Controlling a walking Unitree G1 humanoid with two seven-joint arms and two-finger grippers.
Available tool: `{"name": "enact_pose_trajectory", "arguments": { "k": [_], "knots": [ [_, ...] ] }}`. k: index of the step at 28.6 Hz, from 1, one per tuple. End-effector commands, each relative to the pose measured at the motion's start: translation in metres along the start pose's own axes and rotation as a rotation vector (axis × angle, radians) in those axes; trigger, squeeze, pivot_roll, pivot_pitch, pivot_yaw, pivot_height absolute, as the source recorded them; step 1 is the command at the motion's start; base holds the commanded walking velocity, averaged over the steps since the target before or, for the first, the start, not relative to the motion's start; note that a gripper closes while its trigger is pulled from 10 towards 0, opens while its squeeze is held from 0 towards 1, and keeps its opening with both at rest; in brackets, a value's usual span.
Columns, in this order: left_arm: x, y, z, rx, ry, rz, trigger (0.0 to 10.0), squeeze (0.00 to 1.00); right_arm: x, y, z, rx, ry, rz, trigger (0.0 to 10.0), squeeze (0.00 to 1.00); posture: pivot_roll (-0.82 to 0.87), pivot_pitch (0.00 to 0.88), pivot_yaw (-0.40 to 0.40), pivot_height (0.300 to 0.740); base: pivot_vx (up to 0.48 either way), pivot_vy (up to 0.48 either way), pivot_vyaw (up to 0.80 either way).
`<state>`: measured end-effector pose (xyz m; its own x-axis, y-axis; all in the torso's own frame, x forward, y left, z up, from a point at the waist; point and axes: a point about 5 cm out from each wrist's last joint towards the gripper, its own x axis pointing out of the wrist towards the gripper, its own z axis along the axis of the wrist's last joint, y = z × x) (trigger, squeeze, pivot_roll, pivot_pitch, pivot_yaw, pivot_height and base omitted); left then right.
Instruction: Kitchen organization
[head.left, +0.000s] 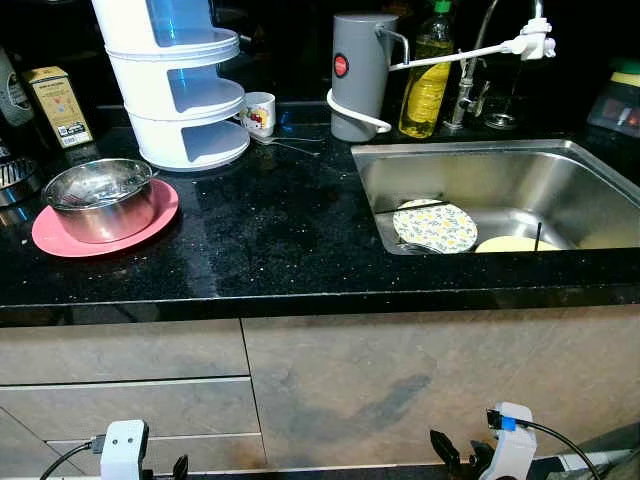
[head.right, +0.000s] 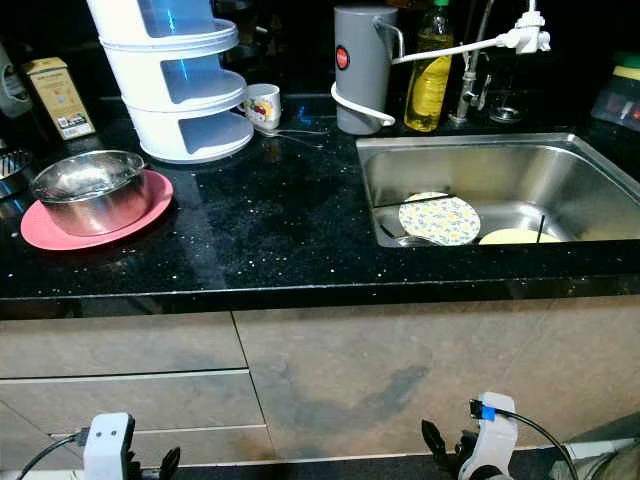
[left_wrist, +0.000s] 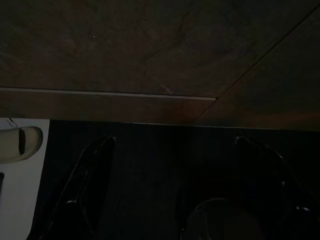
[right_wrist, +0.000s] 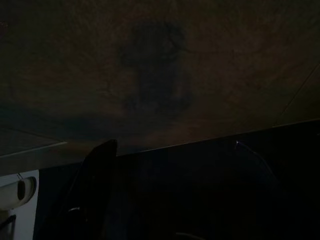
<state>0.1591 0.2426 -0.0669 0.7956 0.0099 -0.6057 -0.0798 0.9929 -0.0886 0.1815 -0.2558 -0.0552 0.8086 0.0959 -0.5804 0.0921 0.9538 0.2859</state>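
A steel bowl sits on a pink plate at the left end of the black speckled bench, and just behind it stands a white 3-tier rack with blue-tinted shelves. A small printed cup rests beside the rack's base, with what looks like a spoon lying next to it, though the glare makes that hard to confirm. A yellow-brown box stands upright at the far left against the back wall. Toward the middle of the back edge is a grey jug with a red button and a white cord looped round its foot, and a bottle of yellow liquid stands just beside it, near the tap. The steel sink is set into the right of the bench and holds a flower-patterned plate and, beside it, a pale yellow plate. Below the bench are grey-beige cabinet fronts with drawers at the left. The left tool hangs low before the drawers, its 2 dark fingers spread apart and holding nothing. The right tool hangs low before the cabinet door, fingers likewise apart and empty.
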Motion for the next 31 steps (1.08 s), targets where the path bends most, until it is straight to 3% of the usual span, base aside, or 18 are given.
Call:
{"name": "enact_pose_trajectory", "arguments": {
  "k": [1, 25, 31],
  "knots": [
    [0.0003, -0.0006, -0.0012, 0.006, 0.015, -0.002, 10.0, 0.00, 0.0014, 0.0019, -0.0020, -0.003, 0.024, 0.002, 10.0, 0.00, 0.06, 0.000, -0.020, 0.740, 0.000, 0.000, 0.00],
    [0.0027, -0.0047, 0.0002, 0.003, 0.013, -0.011, 10.0, 0.00, 0.0024, 0.0005, 0.0013, -0.004, 0.023, 0.000, 10.0, 0.00, 0.06, 0.000, -0.020, 0.740, 0.000, 0.000, 0.00],
    [0.0028, -0.0067, 0.0008, -0.001, 0.004, -0.041, 10.0, 0.00, 0.0016, 0.0065, 0.0006, 0.060, 0.004, 0.116, 10.0, 0.00, 0.07, 0.000, -0.019, 0.740, 0.000, 0.000, 0.00]
  ]
}}
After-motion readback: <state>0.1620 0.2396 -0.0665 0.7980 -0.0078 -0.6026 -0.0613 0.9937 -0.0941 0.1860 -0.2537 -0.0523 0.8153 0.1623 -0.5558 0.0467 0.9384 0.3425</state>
